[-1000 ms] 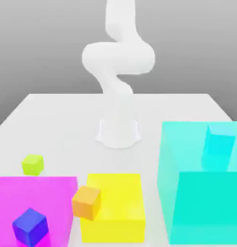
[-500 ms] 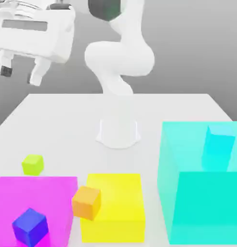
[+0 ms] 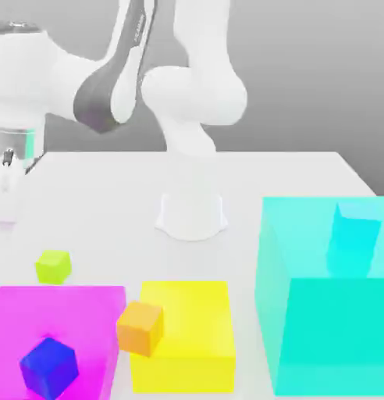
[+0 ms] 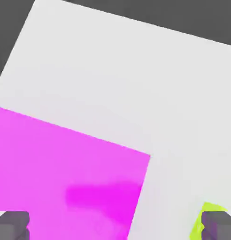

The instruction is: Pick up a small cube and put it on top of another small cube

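My gripper [image 4: 115, 224] hangs wide open and empty, apparently lining up above the small cube [image 3: 53, 266].

exterior view faces the arm; hand view looks down on magenta block [image 3: 58, 332] [image 4: 65, 178].

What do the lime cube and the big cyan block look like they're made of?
The lime cube looks like plain matte plastic or painted wood: opaque, flat colour, no highlights. The big cyan block looks like glossy, opaque plastic: a small cyan cube on top is mirrored in its surface. These are simulator renders, so the true material stays open.
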You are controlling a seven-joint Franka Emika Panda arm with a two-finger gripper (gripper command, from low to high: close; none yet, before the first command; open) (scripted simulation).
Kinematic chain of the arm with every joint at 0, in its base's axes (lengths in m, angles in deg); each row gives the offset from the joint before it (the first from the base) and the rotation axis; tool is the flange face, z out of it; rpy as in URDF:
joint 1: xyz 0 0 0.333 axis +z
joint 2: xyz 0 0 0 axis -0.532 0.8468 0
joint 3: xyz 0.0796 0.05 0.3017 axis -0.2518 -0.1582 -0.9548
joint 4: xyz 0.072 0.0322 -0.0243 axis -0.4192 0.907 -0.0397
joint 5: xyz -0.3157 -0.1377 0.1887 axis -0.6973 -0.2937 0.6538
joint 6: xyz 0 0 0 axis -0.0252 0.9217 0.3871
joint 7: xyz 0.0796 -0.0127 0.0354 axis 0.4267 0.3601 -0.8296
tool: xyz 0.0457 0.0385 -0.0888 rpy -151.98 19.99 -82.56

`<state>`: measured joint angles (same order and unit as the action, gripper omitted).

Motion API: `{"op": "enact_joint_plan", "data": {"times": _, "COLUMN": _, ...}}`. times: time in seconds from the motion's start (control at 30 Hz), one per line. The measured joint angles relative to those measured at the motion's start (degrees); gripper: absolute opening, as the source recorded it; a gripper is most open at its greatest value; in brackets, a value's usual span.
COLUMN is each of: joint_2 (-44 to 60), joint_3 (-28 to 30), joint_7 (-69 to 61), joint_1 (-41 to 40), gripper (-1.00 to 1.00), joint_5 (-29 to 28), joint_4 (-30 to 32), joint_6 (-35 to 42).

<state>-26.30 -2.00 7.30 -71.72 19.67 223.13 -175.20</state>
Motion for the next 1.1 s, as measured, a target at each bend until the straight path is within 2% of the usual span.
{"op": "enact_joint_plan", "data": {"times": 0.17, "joint_2": 4.5, "joint_3": 3.2, "joint_7": 2.2, "joint_1": -2.7, "gripper": 0.00, "joint_5": 3.9, "joint_4": 3.7, "joint_6": -3.9}}
{"op": "enact_joint_plan", "data": {"times": 0.37, "joint_2": 9.5, "joint_3": 4.8, "joint_7": -0.1, "joint_1": -5.8, "gripper": 0.00, "joint_5": 14.2, "joint_4": 7.0, "joint_6": -8.5}}
{"op": "enact_joint_plan", "data": {"times": 0.6, "joint_2": 16.6, "joint_3": 0.5, "joint_7": -4.7, "joint_1": -7.2, "gripper": 0.00, "joint_5": 21.5, "joint_4": 5.5, "joint_6": -14.3}}
{"op": "enact_joint_plan", "data": {"times": 0.8, "joint_2": 23.4, "joint_3": -3.5, "joint_7": -7.2, "joint_1": -10.6, "gripper": 0.00, "joint_5": 24.3, "joint_4": 4.6, "joint_6": -19.8}}
{"op": "enact_joint_plan", "data": {"times": 0.83, "joint_2": 24.4, "joint_3": -3.8, "joint_7": -7.4, "joint_1": -11.0, "gripper": -1.00, "joint_5": 24.4, "joint_4": 4.5, "joint_6": -20.6}}
{"op": "enact_joint_plan", "data": {"times": 1.1, "joint_2": 23.8, "joint_3": -3.7, "joint_7": -7.1, "joint_1": -10.9, "gripper": -1.00, "joint_5": 24.1, "joint_4": 4.5, "joint_6": -20.2}}
